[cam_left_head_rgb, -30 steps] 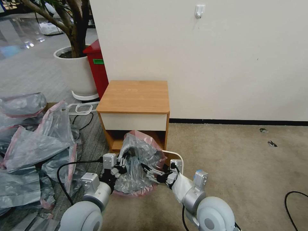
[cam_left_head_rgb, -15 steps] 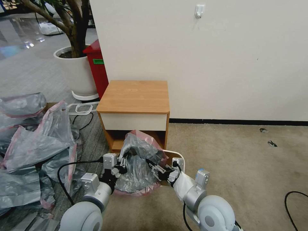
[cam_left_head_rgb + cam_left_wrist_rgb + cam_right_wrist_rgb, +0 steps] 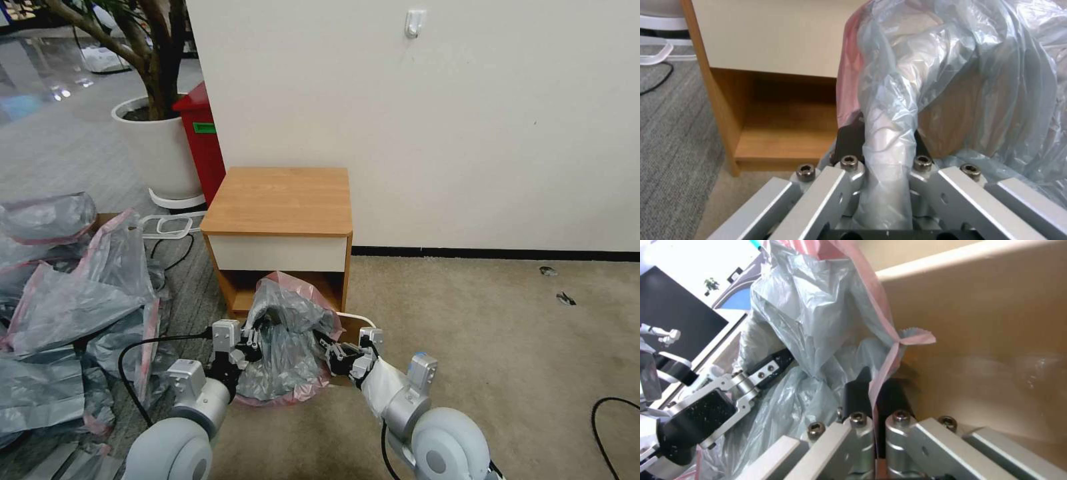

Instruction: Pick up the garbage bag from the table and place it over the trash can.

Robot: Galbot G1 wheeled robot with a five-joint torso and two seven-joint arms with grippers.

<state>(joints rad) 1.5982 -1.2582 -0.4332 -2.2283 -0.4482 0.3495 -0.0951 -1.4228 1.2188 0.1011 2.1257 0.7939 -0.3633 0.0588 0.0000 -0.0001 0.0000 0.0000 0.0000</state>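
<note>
A heap of spare bags (image 3: 60,293) lies far left on the floor. My left gripper (image 3: 252,339) pinches a fold of the garbage bag (image 3: 287,333), fingers closed tight on the plastic. The bag stands bunched over the trash can (image 3: 363,320), just in front of the table (image 3: 280,200). At right, my right gripper (image 3: 333,350) clamps the bag's pink rim (image 3: 882,373) between shut fingers.

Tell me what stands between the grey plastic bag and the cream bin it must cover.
Nothing visible. Both grippers are shut on the translucent grey, pink-rimmed garbage bag: the left gripper on one side, the right gripper on the pink rim beside the cream-white plastic trash can, in front of the wooden nightstand.
</note>
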